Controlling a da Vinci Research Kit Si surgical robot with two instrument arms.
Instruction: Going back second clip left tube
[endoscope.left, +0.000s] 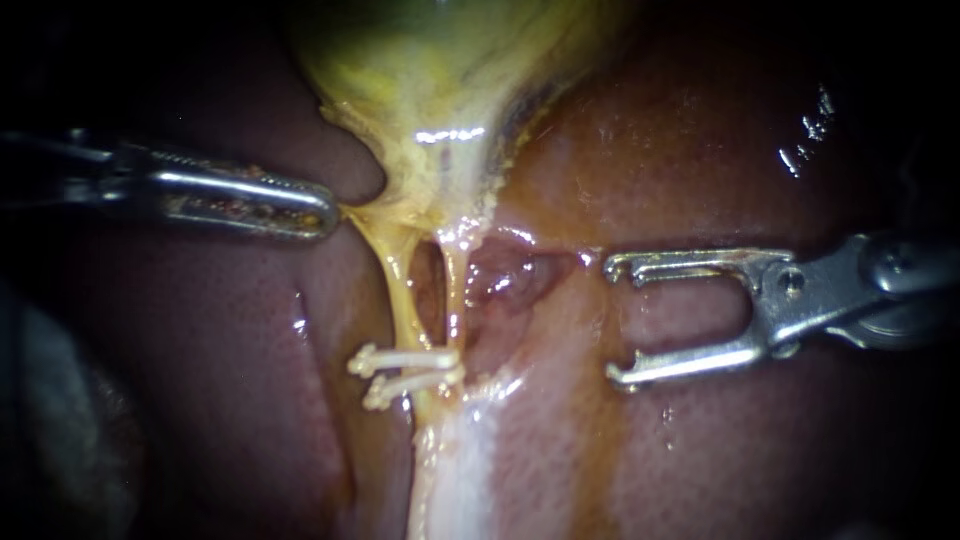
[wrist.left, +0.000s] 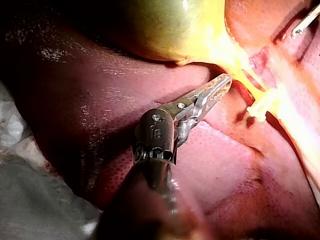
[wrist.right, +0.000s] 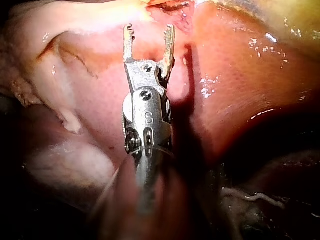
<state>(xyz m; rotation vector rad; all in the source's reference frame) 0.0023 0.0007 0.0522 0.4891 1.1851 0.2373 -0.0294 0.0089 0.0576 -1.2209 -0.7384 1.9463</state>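
At mid-left the left instrument (endoscope.left: 328, 212) has its jaws closed on the gallbladder (endoscope.left: 440, 80) edge; low centre, two clips (endoscope.left: 410, 358) cross the left tube (endoscope.left: 400, 290); at right, the right instrument (endoscope.left: 611, 322) holds its jaws wide apart, empty, over the liver (endoscope.left: 700, 150)

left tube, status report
Left instrument shut on gallbladder. Right instrument open, empty. Two clips on left tube. Nothing in the way.

I count two instruments: left instrument (endoscope.left: 328, 215), right instrument (endoscope.left: 611, 322). There are two tubes (endoscope.left: 400, 290), two clips (endoscope.left: 405, 358), one gallbladder (endoscope.left: 440, 70), one liver (endoscope.left: 700, 150).
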